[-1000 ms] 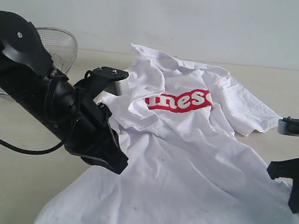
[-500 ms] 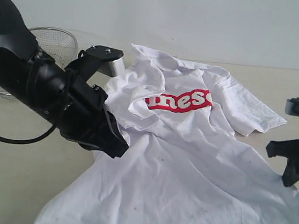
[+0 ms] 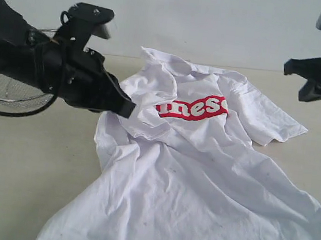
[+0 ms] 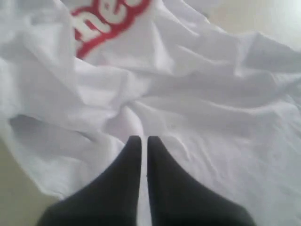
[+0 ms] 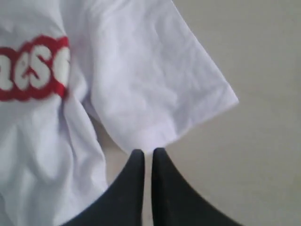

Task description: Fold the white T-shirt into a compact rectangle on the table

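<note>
Pale worktop (image 3: 17, 156) is covered by the crumpled white T-shirt (image 3: 200, 176), no fold yet made; left and right jaws are shut, seemingly empty.

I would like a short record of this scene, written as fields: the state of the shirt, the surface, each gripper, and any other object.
shirt: the white T-shirt lies spread and wrinkled, lettering up, not yet folded
surface: the table
left gripper: shut, high above the shirt's crumpled side
right gripper: shut, empty, high above the edge of one sleeve
other: wire basket behind the left arm
</note>
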{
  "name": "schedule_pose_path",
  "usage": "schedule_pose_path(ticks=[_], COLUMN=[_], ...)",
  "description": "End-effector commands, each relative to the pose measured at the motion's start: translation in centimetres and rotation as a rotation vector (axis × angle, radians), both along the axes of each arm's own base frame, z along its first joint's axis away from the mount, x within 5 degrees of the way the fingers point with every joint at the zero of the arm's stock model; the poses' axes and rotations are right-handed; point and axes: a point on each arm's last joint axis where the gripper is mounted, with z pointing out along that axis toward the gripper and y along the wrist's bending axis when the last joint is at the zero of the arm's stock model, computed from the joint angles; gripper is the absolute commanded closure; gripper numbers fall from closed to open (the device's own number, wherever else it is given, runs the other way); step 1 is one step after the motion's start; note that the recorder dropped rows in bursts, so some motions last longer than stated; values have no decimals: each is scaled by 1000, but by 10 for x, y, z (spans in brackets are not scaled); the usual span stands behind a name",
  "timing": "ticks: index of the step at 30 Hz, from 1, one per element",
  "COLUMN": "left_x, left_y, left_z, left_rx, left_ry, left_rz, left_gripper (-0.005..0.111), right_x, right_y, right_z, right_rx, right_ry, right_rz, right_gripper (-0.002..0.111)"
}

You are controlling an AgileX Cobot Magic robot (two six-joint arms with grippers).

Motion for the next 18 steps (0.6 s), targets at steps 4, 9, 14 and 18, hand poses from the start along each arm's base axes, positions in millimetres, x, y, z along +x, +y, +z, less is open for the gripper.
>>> schedule_pose_path(ticks=[4,9,14,18], left_x=[50,85,110,120], left_y=[31,26,14,10], left_z=[11,-5,-16,-16], left_rx=[-19,17,14,23], left_ry=[-116,-86,-53,-77], left_rz=[183,143,107,90], left_gripper=[102,102,102,102], right_x=[85,130,154,163], right_y=[1,-3,-2,-3], right_z=[-34,-66,-104,-130], right_rx=[147,172,216,208], right_ry=[21,38,63,67], right_rz=[90,117,123,110], right_gripper=[108,108,108,108])
